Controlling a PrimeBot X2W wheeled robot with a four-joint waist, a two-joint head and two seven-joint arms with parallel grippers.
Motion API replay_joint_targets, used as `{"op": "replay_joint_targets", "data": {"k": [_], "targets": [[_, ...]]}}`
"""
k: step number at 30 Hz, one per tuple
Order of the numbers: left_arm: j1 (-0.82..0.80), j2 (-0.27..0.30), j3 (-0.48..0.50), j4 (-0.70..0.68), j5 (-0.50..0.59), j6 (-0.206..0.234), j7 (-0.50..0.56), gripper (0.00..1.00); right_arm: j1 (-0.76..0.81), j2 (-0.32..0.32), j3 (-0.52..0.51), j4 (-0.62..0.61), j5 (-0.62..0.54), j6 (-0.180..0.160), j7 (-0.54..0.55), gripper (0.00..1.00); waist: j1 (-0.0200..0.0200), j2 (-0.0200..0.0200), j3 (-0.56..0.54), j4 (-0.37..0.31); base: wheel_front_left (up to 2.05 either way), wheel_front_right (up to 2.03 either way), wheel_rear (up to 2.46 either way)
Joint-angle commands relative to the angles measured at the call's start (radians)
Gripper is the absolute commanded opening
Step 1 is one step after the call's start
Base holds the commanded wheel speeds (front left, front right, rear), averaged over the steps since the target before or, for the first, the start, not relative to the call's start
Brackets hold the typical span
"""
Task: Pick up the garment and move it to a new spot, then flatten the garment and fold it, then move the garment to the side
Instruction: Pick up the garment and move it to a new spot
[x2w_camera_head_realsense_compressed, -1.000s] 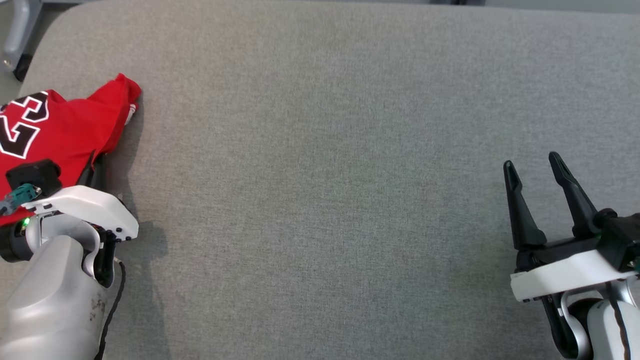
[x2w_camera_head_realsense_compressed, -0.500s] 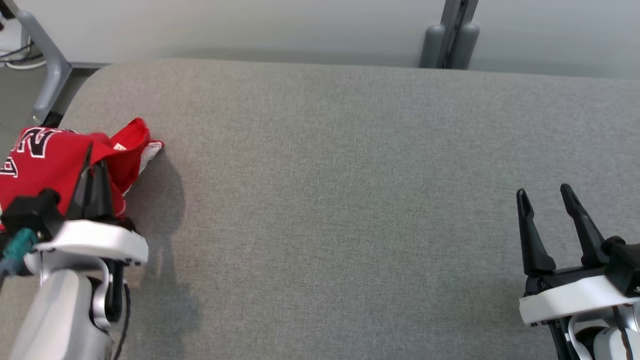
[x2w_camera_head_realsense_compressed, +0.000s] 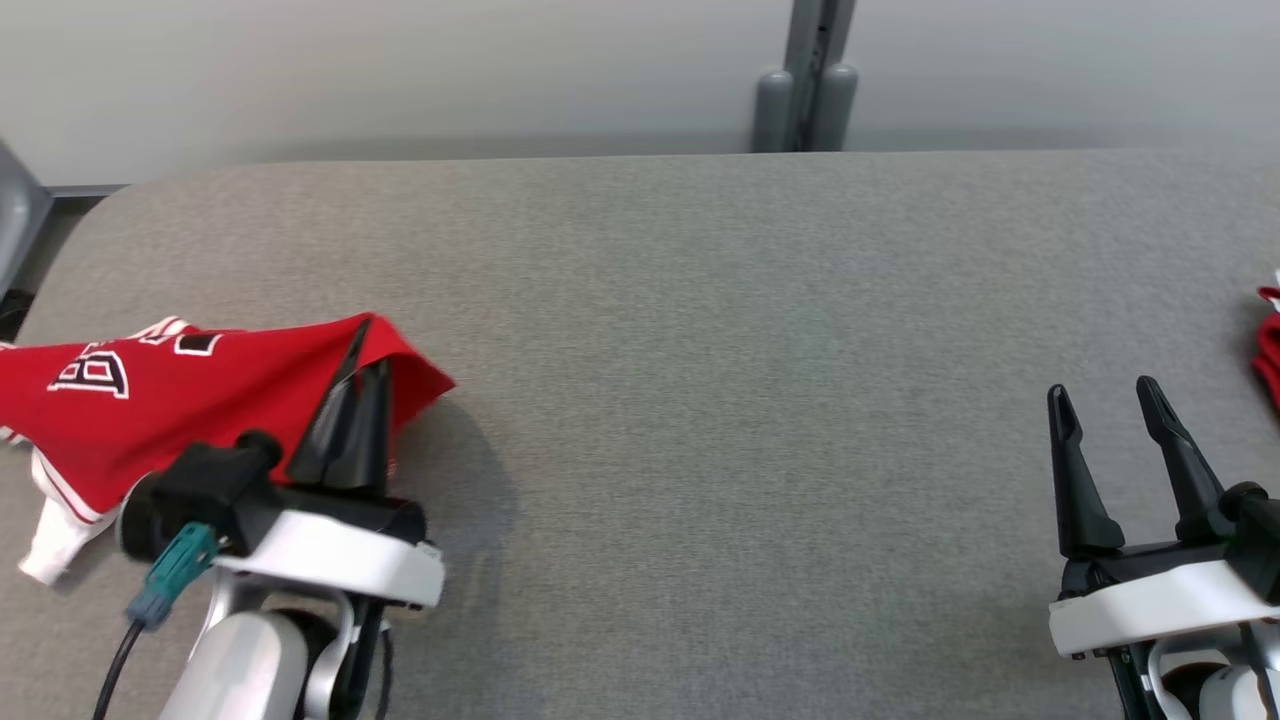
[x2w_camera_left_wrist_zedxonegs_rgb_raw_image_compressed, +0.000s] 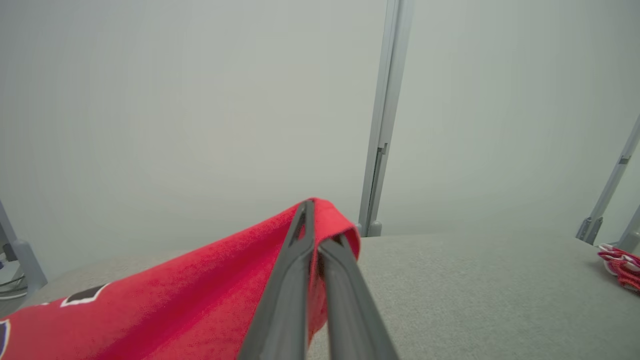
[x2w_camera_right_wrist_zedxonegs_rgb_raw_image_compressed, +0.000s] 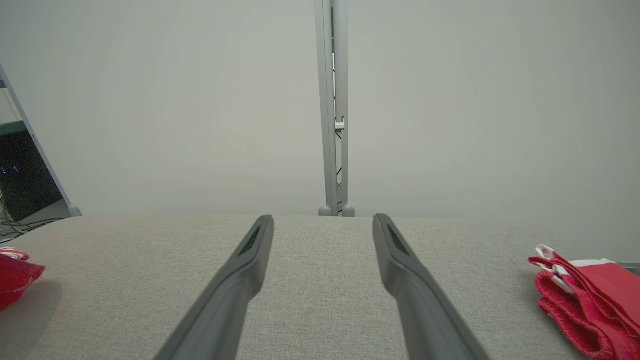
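The garment (x2w_camera_head_realsense_compressed: 180, 395) is a red jersey with black and white lettering and white trim. It hangs stretched from my left gripper (x2w_camera_head_realsense_compressed: 365, 345), which is shut on its raised edge above the grey table (x2w_camera_head_realsense_compressed: 700, 350); the far end trails down to the table at the left. In the left wrist view the red garment (x2w_camera_left_wrist_zedxonegs_rgb_raw_image_compressed: 190, 310) folds over the closed fingertips of the left gripper (x2w_camera_left_wrist_zedxonegs_rgb_raw_image_compressed: 312, 220). At the lower right my right gripper (x2w_camera_head_realsense_compressed: 1100, 392) is open and holds nothing. From the right wrist camera, that right gripper (x2w_camera_right_wrist_zedxonegs_rgb_raw_image_compressed: 322, 222) points across bare table, fingers wide apart.
A second folded red cloth (x2w_camera_right_wrist_zedxonegs_rgb_raw_image_compressed: 590, 300) lies at the table's right edge, seen also as the red cloth (x2w_camera_head_realsense_compressed: 1268, 345) in the head view. A grey post (x2w_camera_head_realsense_compressed: 805, 75) stands behind the table against a pale wall. The padded surface between my grippers is bare.
The head camera has tilted up and shifted. My left gripper, shut on the garment, has lifted it and carried it rightward, off the left edge toward the table's interior. The right gripper stays open.
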Motion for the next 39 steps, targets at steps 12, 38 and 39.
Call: {"op": "replay_joint_targets", "data": {"k": [12,38,39], "targets": [[-0.307,-0.081,-0.165,0.02,0.035,-0.111,0.065,0.0,-0.072,-0.001,0.022,0.031,0.057,0.0,-0.054,1.0,0.0,0.0,0.124,-0.248,0.0,0.0,0.0],[-0.466,-0.143,-0.366,0.397,0.021,-0.183,0.068,1.0,-0.165,0.0,0.053,0.188,0.136,0.0,-0.168,1.0,0.0,0.0,0.253,-0.36,0.0,0.0,0.0],[-0.461,-0.142,-0.368,0.396,0.02,-0.184,0.063,1.0,-0.164,-0.001,0.051,0.189,0.13,0.0,-0.169,1.0,0.0,0.0,0.245,-0.351,0.0,0.0,0.0]]}}
